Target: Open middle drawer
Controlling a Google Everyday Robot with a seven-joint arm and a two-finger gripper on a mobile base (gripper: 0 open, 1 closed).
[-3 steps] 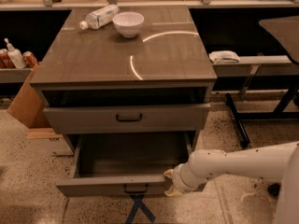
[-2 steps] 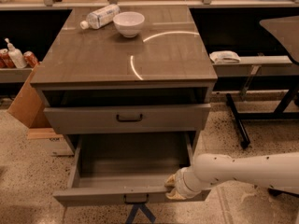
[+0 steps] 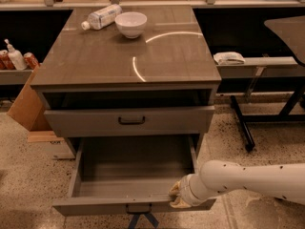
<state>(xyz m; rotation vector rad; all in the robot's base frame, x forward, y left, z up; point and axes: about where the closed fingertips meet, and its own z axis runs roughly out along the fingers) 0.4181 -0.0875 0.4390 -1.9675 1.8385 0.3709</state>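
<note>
The middle drawer (image 3: 95, 205) stands pulled far out of the grey-brown cabinet, showing its plain grey inside (image 3: 133, 168). Its low front panel carries a small dark handle (image 3: 138, 208) at centre. My gripper (image 3: 176, 195) comes in from the right on a white arm (image 3: 248, 178). It sits at the right part of the front panel's top rim, one finger inside the drawer and one in front, closed on the panel, to the right of the handle.
The taller top drawer (image 3: 128, 120) sits above, slightly out. On the cabinet top (image 3: 95, 56) are a white bowl (image 3: 131, 24) and a lying bottle (image 3: 101, 16). A cardboard box (image 3: 26, 104) stands left; a table frame (image 3: 243, 123) and white cloth (image 3: 228, 57) are right.
The middle drawer has slid further out toward the camera, and my gripper has moved with it, toward the camera, staying on the front panel.
</note>
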